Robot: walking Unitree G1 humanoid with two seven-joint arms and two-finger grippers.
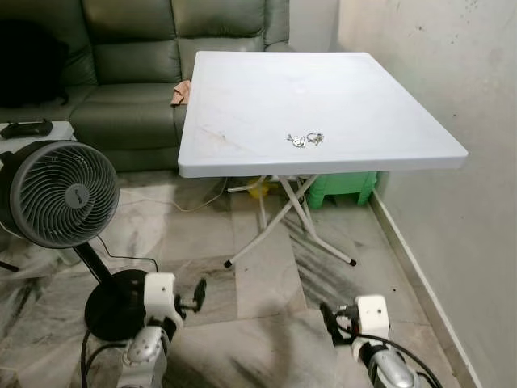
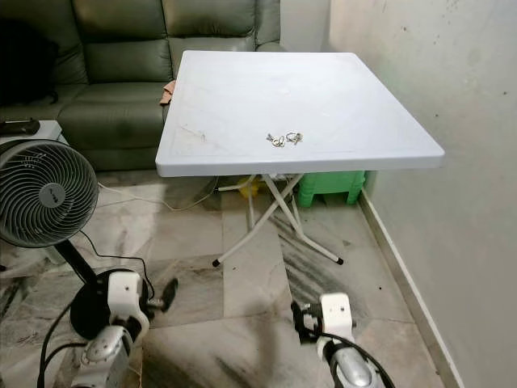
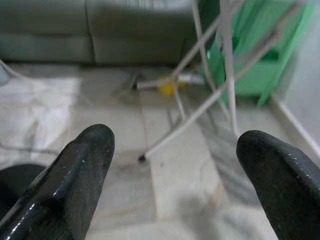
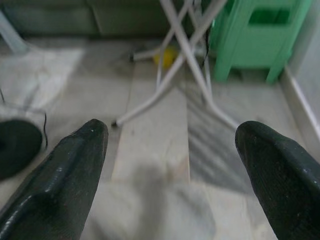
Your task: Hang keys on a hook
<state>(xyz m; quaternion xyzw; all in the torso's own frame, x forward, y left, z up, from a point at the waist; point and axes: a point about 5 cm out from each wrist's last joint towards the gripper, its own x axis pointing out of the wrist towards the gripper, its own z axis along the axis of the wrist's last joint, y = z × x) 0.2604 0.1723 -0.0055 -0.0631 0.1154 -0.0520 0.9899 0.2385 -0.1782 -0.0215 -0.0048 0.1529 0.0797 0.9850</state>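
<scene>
— Where are the keys?
— A small silvery bunch of keys (image 1: 304, 139) lies on the white square folding table (image 1: 242, 97), toward six o'clock; single keys are too small to tell apart.
— And the grippers?
— Left gripper (image 3: 175, 175) and right gripper (image 4: 170, 170) hang low over marble floor (image 1: 258, 299), fingers wide apart, holding nothing.

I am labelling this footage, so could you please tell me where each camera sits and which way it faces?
Left eye view: on the head, looking forward and down at the white table with the keys; both arms low, left hand, right hand.
Right eye view: the stereo twin, same scene.
Left wrist view: on the left wrist, looking along its open black fingers at the table legs.
Right wrist view: on the right wrist, likewise; fingers open.
Shared: both wrist views show the green stool.
</scene>
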